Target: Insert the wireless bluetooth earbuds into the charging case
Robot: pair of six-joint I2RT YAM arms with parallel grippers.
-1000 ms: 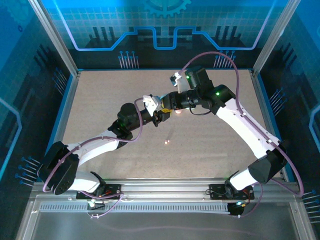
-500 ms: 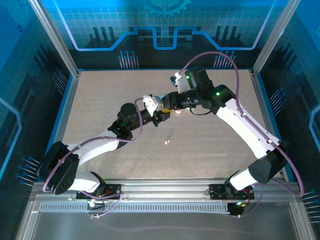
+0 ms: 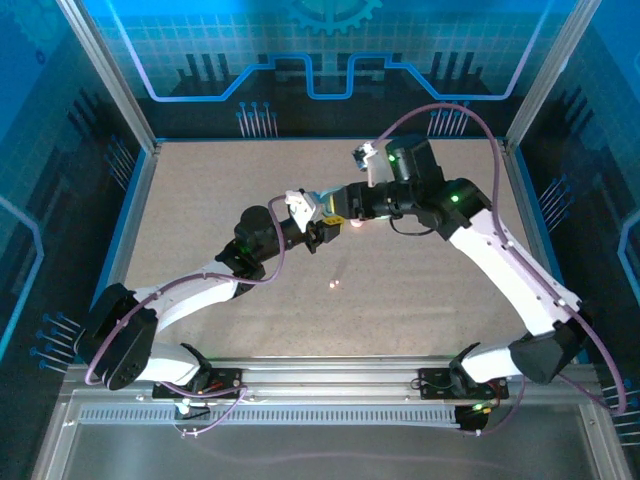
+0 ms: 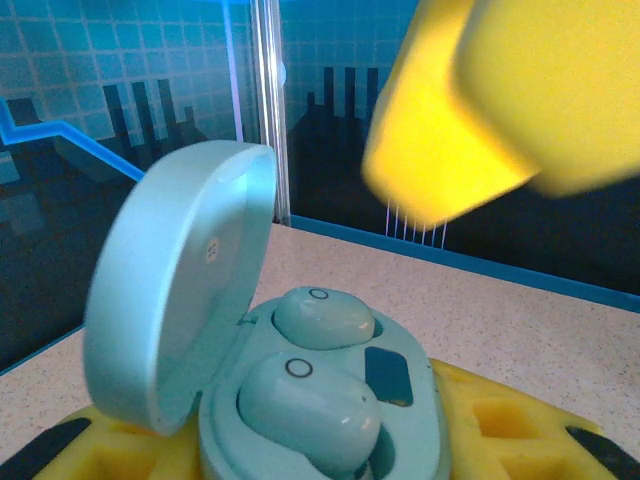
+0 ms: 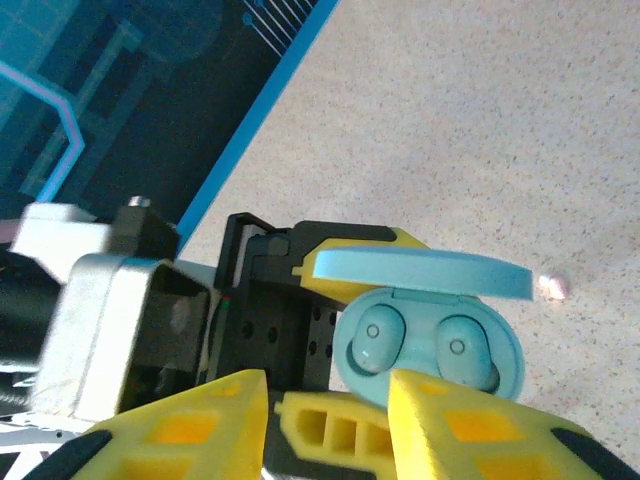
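Right end effector [image 5: 325, 405] above open teal case [image 5: 430, 345], teal earbuds inside

Speckled beige tabletop [image 3: 200, 200], blue circuit-pattern walls [image 3: 330, 50] (glowing lines), aluminium frame posts [image 3: 108, 75].

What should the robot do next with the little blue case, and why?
Probably push the lid shut with the right tool. Both earbuds already sit in their hollows in the case, and the lid stands open. The left tool grips the case, and the right tool hangs close by, open and empty.
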